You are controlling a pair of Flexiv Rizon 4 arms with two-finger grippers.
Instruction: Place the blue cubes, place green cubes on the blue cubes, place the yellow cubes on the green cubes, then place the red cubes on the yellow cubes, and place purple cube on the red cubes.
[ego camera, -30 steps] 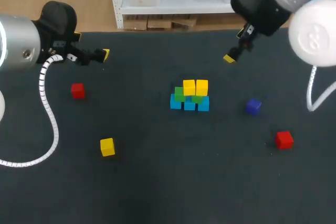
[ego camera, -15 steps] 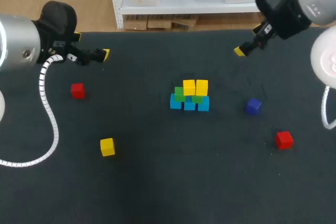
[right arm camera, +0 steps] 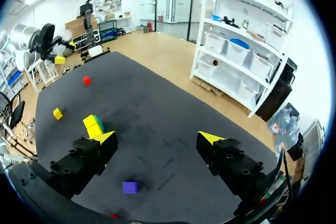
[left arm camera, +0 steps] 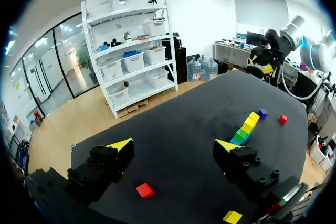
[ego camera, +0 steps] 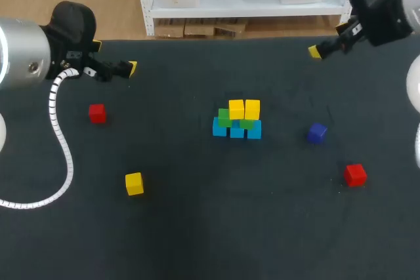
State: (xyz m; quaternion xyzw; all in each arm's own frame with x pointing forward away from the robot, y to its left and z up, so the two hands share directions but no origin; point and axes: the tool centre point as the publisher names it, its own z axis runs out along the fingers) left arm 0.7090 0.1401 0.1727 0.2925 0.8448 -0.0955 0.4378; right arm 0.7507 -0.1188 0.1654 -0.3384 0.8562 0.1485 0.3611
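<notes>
Near the table's (ego camera: 197, 240) front edge, a loose yellow cube (ego camera: 134, 183) and a red cube (ego camera: 355, 175) aren't placed yet. Same for the purple cube (ego camera: 316, 133) and the other red cube (ego camera: 97, 113) a bit further in. Mid-table the stack (ego camera: 237, 121) looks tidy: blue, green, two yellows on top. At the back, left gripper (left arm camera: 173, 145) and right gripper (right arm camera: 157, 138) both gape wide, holding nothing.

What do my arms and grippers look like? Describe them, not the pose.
The left arm is a silver-grey cylinder ending in a black rounded wrist, with a white coiled cable hanging from it. The right arm shows a black wrist and a white rounded link. The left gripper and right gripper each have two blocky black fingers with wedge-shaped yellow tips.
</notes>
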